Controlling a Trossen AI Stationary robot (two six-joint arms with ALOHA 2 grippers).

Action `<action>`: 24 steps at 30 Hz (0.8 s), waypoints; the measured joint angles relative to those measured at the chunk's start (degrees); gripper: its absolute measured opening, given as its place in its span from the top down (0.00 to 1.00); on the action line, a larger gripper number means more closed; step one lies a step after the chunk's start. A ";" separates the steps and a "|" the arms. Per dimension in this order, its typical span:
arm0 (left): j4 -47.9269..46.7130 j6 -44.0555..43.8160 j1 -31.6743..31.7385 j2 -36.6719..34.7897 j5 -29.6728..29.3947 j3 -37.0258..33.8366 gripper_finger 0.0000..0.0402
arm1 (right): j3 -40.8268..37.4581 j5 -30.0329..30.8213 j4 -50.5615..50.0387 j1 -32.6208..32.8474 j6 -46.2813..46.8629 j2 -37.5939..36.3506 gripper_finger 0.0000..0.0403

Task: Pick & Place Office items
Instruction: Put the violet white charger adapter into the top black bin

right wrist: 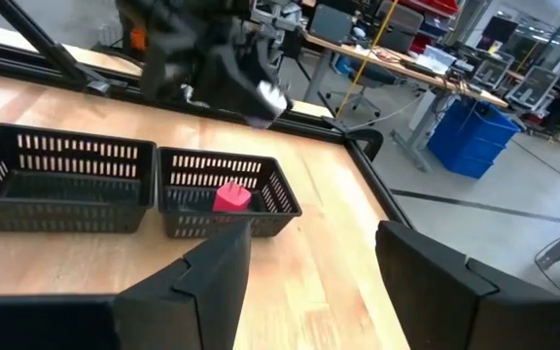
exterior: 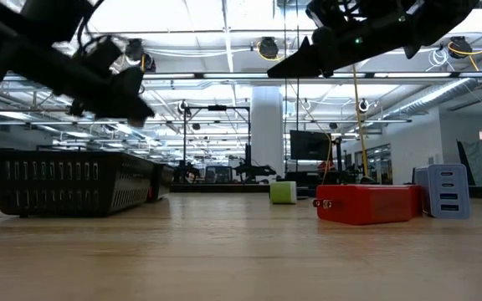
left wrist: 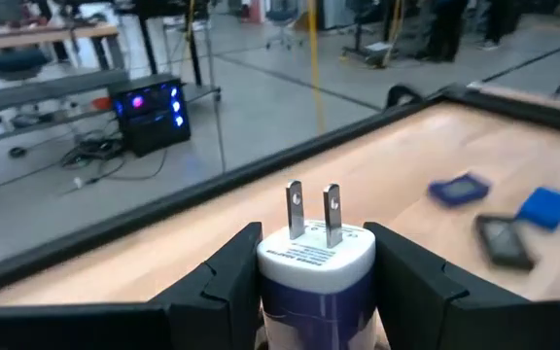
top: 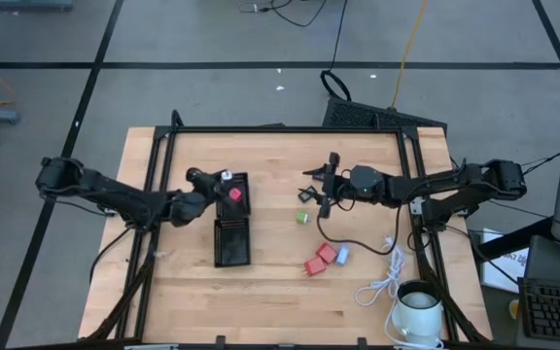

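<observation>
Table [top: 280, 292]: wooden top, work is concentrated in the middle.

Black tray [top: 231, 243]: two mesh compartments left of centre, far one already has a red piece [top: 234, 194] in it, so that's evidently the drop target; near compartment looks bare.

Left gripper [top: 224, 179]: hovering over the far compartment, clamped on a white plug adapter [left wrist: 316, 262], prongs pointing away from the wrist. Judging by position, it's lined up for a drop into the tray.

Right gripper [top: 317, 190]: right of centre, raised off the table, fingers apart and holding nothing. Probably staged for the next pick, since loose items lie near it.

Remaining office items: black pieces [top: 305, 195] just by the right gripper, green block [top: 301, 218] nearer, red blocks [top: 320, 261] and a blue one [top: 342, 255] nearer still, all on bare wood, right of the tray.

White cable [top: 382, 282] and white mug [top: 418, 309]: near right corner, out of the way.
</observation>
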 joint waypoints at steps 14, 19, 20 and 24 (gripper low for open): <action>6.81 3.76 4.18 2.66 7.76 -6.59 0.61 | 0.00 0.01 0.45 -0.01 0.18 0.00 0.48; 7.82 2.67 6.67 6.66 10.55 -6.59 0.61 | 0.00 0.00 0.44 -0.01 1.01 0.00 0.48; 9.11 2.75 6.85 7.42 11.00 -6.59 0.61 | 0.00 0.00 0.44 -0.01 1.23 0.00 0.48; 13.95 5.06 6.97 9.49 11.35 -6.59 0.61 | 0.00 0.00 0.44 -0.01 1.27 0.00 0.48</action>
